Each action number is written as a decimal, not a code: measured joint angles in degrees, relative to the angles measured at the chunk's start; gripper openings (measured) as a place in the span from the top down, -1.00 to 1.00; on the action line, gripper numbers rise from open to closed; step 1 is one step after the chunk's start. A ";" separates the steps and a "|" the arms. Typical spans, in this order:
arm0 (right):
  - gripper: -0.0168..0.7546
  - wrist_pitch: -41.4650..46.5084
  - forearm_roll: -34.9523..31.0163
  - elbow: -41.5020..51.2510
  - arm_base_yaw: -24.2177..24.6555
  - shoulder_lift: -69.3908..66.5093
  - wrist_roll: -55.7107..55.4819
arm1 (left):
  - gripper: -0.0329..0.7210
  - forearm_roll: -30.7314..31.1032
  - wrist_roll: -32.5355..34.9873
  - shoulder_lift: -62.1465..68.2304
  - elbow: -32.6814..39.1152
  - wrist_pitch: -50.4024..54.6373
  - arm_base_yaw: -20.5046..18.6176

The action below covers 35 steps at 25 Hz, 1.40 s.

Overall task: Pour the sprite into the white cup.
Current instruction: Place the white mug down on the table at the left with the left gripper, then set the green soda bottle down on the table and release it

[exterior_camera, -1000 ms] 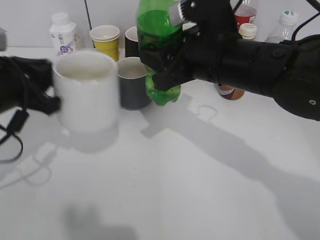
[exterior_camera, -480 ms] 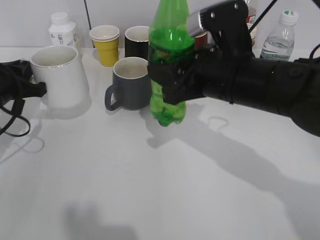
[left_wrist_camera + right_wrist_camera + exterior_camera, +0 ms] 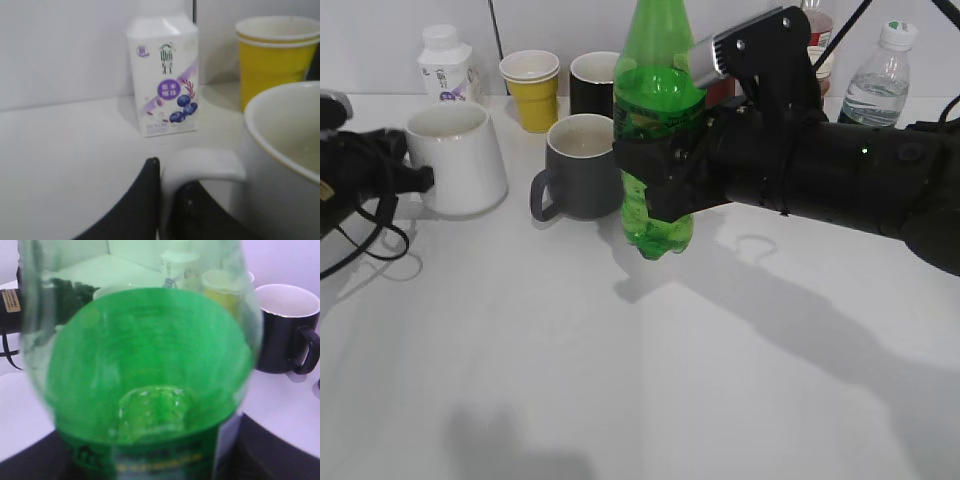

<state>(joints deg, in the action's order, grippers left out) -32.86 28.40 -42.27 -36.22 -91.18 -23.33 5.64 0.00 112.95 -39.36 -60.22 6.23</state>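
Note:
The sprite (image 3: pixel 658 110), a tall green bottle, hangs upright a little above the table at the centre, held round its middle by my right gripper (image 3: pixel 665 180). It fills the right wrist view (image 3: pixel 145 365). The white cup (image 3: pixel 460 160) stands on the table at the left. My left gripper (image 3: pixel 415 180) is shut on its handle (image 3: pixel 200 165), one finger either side. The cup's rim shows at the right of the left wrist view (image 3: pixel 280 130).
A dark grey mug (image 3: pixel 582 165) stands between the white cup and the sprite. Behind are a yellow paper cup (image 3: pixel 531 90), a black mug (image 3: pixel 592 83), a small white carton (image 3: pixel 445 65) and a clear water bottle (image 3: pixel 883 75). The near table is bare.
The white cup came down from a raised, near position to the table at the left, then slid slightly right. The sprite swung upright and dropped lower.

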 joint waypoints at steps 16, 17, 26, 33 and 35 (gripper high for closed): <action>-0.03 0.00 -0.05 0.00 0.00 0.00 0.00 | 0.56 2.20 -0.80 -1.61 5.44 -3.50 0.00; -0.03 0.00 -0.10 0.00 0.06 0.00 0.00 | 0.55 2.33 -0.79 -2.21 6.30 -3.60 0.00; -0.03 -0.97 -15.01 0.00 2.95 -0.71 13.37 | 0.33 3.22 -0.79 -9.26 14.72 -2.89 0.00; -0.03 -2.66 -21.64 -0.12 5.60 -6.45 18.68 | 0.22 5.08 -0.79 -12.92 19.59 -3.47 0.00; -0.03 -3.00 -21.66 -0.12 5.60 -7.38 18.73 | 0.19 5.47 -0.81 -13.05 19.70 -4.56 0.00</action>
<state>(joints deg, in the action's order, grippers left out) -35.86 6.74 -42.39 -30.63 -98.56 -4.60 11.11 -0.81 99.90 -19.66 -64.78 6.23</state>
